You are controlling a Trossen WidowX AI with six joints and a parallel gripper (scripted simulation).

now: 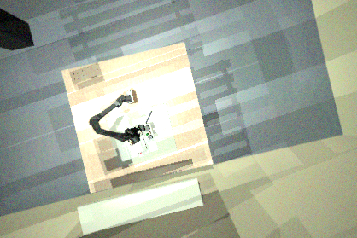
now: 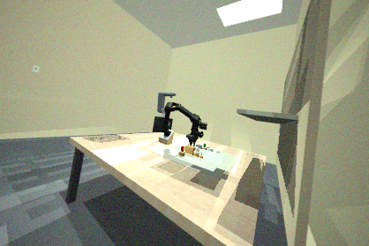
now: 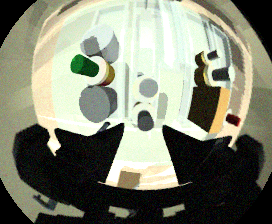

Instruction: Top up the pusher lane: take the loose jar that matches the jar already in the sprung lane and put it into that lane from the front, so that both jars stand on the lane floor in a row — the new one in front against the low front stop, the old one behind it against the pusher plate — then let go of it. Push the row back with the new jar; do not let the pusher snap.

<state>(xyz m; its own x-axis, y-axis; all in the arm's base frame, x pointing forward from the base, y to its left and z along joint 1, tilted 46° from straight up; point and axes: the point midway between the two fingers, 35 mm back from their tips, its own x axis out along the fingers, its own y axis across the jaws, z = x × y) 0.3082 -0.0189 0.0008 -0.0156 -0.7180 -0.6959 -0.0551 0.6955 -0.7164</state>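
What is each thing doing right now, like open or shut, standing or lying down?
Gripper: open, holding nothing, above the lane.
Two grey-lidded jars: standing upright in a row in the lane, free of the fingers.
Green-capped jar: standing upright beside the lane.
Grey cylinder: standing upright, loose.
Brown box: standing on the mat.
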